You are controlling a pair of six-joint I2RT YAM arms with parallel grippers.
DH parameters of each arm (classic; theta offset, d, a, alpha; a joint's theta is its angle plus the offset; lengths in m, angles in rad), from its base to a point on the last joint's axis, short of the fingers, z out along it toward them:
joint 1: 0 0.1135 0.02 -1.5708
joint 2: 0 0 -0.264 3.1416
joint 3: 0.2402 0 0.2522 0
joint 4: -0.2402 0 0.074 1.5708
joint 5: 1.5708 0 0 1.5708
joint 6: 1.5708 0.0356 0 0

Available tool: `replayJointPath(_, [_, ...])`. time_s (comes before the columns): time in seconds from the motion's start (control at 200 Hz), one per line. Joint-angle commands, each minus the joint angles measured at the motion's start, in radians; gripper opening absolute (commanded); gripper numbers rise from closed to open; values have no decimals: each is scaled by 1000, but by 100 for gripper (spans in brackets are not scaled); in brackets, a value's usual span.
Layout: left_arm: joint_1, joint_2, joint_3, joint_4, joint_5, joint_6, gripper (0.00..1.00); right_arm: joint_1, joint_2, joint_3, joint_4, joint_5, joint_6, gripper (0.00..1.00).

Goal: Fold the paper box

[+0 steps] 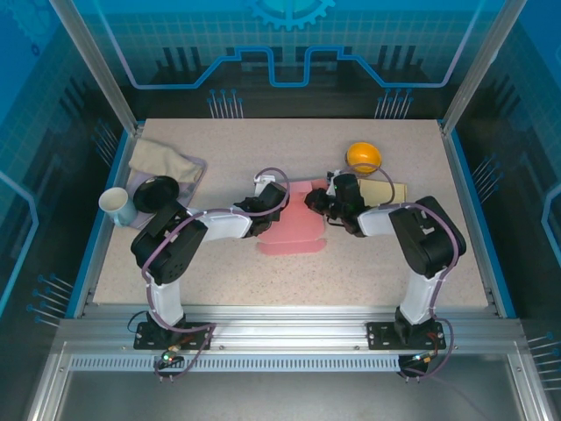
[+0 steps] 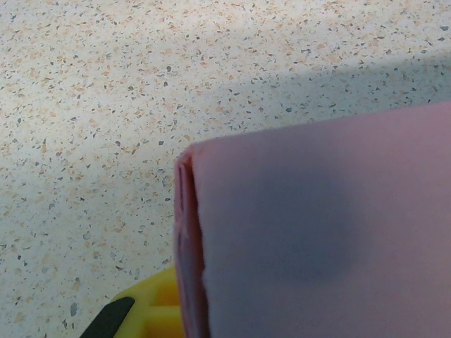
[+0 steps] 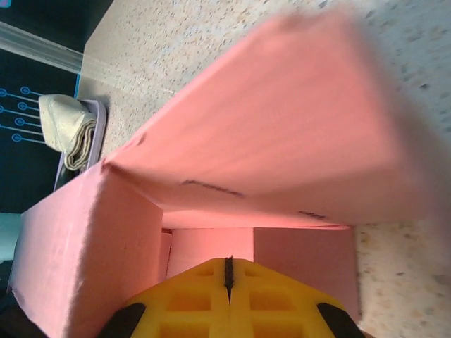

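Observation:
The pink paper box [image 1: 294, 230] lies partly folded in the middle of the table. My left gripper [image 1: 268, 207] is at its left side. In the left wrist view, a doubled pink wall [image 2: 189, 246] stands against one yellow finger [image 2: 156, 310], and the panel [image 2: 317, 232] hides the other finger. The gripper is shut on that wall. My right gripper [image 1: 315, 200] reaches in from the box's right. Its yellow fingertips [image 3: 227, 262] are pressed together inside the box with nothing between them. A raised pink flap [image 3: 282, 127] is above them and a side wall [image 3: 77, 239] stands on their left.
An orange bowl [image 1: 363, 156] and a tan flat sheet [image 1: 392, 190] lie behind the right arm. At the back left, a beige cloth [image 1: 162, 160] sits on a lavender tray [image 1: 200, 167]. A white cup [image 1: 117, 204] and a black round object [image 1: 159, 192] are beside the tray.

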Motion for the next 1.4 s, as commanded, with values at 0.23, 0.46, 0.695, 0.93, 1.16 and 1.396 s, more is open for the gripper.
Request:
replayJointPath(0.23, [-8, 25, -1, -84, 54, -16, 0, 38, 73, 52, -249, 103, 21, 0])
replayJointPath(0.46, [-8, 31, 2, -93, 45, -18, 0, 37, -11, 88, -352, 90, -61, 0])
replayJointPath(0.695, [-4, 32, 8, -95, 42, -9, 0, 19, -269, 175, -697, 116, -386, 8])
replayJointPath(0.93, [3, 11, 9, -75, 39, 42, 0, -92, -581, 155, -772, 330, -824, 28])
replayJointPath(1.16, [6, -12, -23, 13, 53, 152, 0, -255, -563, 132, -649, -112, -1615, 50])
replayJointPath(1.396, [9, -4, -32, 62, 78, 182, 0, -366, -221, 364, -1000, -327, -2011, 46])
